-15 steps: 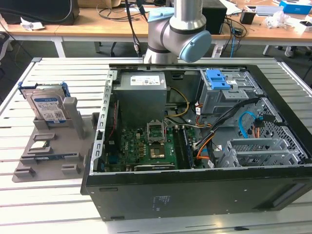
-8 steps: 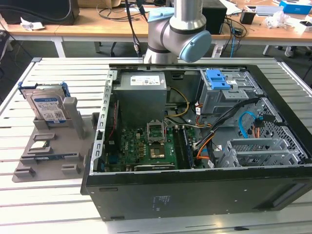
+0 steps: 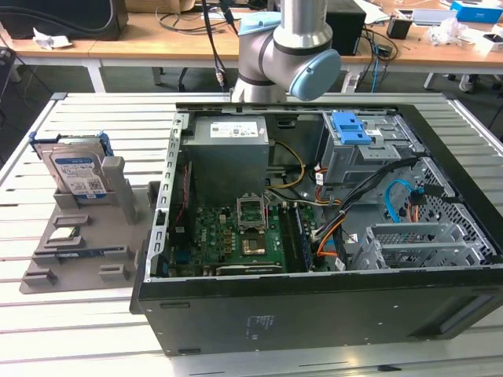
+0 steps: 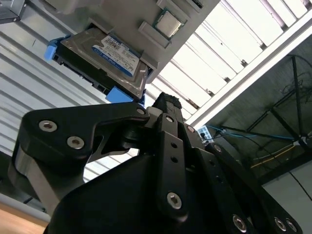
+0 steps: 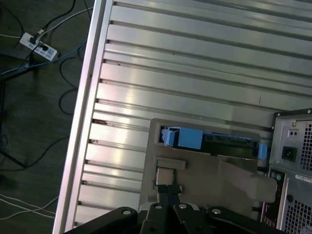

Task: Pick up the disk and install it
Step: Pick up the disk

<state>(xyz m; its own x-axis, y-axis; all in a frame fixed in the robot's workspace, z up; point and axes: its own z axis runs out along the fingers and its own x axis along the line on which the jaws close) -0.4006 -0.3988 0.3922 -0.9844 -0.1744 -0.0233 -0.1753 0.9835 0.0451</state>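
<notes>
The flat silver disk [image 3: 77, 174], with its white-and-blue label and blue plastic carrier, stands on edge in a slot at one end of the grey plastic holder tray [image 3: 78, 263]. An open black computer case [image 3: 314, 314] sits just beside the holder. The arm's black two-fingered gripper [image 5: 168, 187] hangs above the holder, fingers pressed together on nothing, well apart from the untouched disk.
</notes>
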